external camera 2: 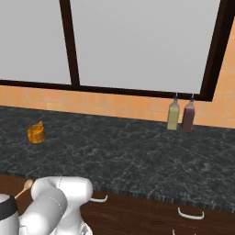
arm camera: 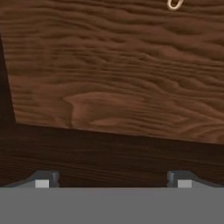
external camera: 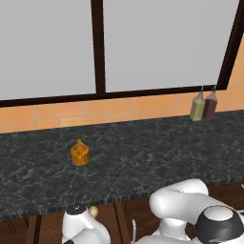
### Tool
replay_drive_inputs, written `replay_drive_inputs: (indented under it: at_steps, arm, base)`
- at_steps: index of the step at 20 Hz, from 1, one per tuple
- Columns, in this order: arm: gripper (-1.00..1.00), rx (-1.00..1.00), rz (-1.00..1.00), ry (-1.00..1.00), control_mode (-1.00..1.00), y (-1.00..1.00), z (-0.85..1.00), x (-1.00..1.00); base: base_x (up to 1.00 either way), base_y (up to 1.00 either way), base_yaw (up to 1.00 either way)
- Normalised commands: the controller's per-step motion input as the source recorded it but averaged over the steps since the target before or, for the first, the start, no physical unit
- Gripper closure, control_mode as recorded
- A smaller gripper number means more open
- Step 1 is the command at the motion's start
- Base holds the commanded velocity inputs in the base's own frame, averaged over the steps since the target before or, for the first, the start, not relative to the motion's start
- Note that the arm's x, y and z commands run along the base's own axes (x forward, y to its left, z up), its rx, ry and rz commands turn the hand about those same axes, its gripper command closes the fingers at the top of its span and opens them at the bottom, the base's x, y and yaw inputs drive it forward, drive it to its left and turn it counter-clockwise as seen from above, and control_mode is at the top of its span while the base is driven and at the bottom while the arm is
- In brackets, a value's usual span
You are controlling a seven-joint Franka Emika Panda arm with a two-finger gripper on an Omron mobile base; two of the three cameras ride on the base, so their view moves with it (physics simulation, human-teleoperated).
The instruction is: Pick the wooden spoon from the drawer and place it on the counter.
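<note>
Below the front edge of the black marble bench (external camera: 143, 157), the wooden spoon (external camera 2: 24, 188) pokes out beside the white arm. Up close, the fingers (arm camera: 113, 180) stand wide apart, empty, facing a brown wood drawer panel (arm camera: 118, 74). An orange jar (external camera: 80, 153) sits on the bench.

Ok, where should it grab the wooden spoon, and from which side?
Probably the thin handle of the wooden spoon, just below its round bowl, coming down from above with the jaws straddling it. The handle is slim and straight, running away from the counter edge; the rest is hidden behind the arm. The gripper is open wide.
</note>
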Motion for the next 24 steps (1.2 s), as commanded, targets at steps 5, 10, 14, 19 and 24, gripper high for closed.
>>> replay_drive_inputs:
  at_steps: [5, 10, 14, 19, 24]
  arm:
    - [-1.0, -0.01, 0.0, 0.15, -1.0, 0.13, -0.15, -0.94]
    - [-1.0, -0.04, 0.0, 0.04, -1.0, 0.14, -0.25, -1.0]
    - [-1.0, -0.04, 0.0, 0.0, -1.0, 0.2, -0.19, -0.97]
    - [-1.0, -0.03, 0.0, 0.01, -1.0, 0.19, -0.08, -0.71]
    - [-1.0, 0.0, 0.0, -0.03, -1.0, 0.01, 0.06, 0.09]
  base:
    - [0.0, 0.0, 0.0]
    - [0.0, 0.0, 0.0]
    - [0.0, 0.0, 0.0]
    - [0.0, 0.0, 0.0]
    - [0.0, 0.0, 0.0]
